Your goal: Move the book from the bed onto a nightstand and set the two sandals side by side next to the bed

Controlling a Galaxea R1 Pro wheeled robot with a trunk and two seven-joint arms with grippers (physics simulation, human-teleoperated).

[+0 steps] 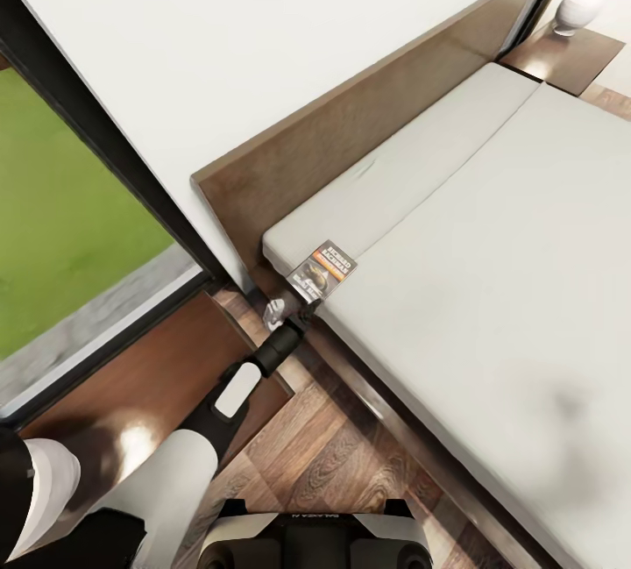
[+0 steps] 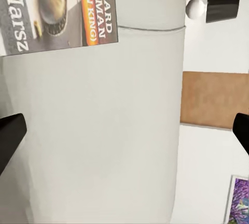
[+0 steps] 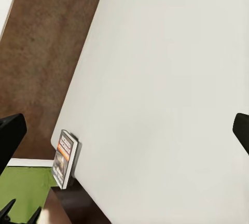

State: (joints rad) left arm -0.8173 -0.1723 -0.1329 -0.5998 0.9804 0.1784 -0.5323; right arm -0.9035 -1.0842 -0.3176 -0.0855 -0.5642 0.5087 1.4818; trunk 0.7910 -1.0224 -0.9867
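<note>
The book (image 1: pixel 322 272) lies flat on the corner of the bed (image 1: pixel 491 227), near the headboard. In the head view it sits at about 1 o'clock from the left end effector (image 1: pixel 282 309), just beside it. The left end effector is open wide; in the left wrist view its two dark fingers (image 2: pixel 10 133) stand far apart, with the book (image 2: pixel 52 9) ahead of them and not yet between them.

I think the book is light and thin. It is a bit bendy, and its smooth cover may slip. It lies flat on a soft mattress, so there is little to pinch from above. The best place to hold it looks like the edge that pokes out past the mattress corner, with one finger on top and one below.

The near nightstand (image 1: pixel 166 367) is at about 8 o'clock from the book. The right end effector (image 3: pixel 124 130) is open wide too, high over the bed.
</note>
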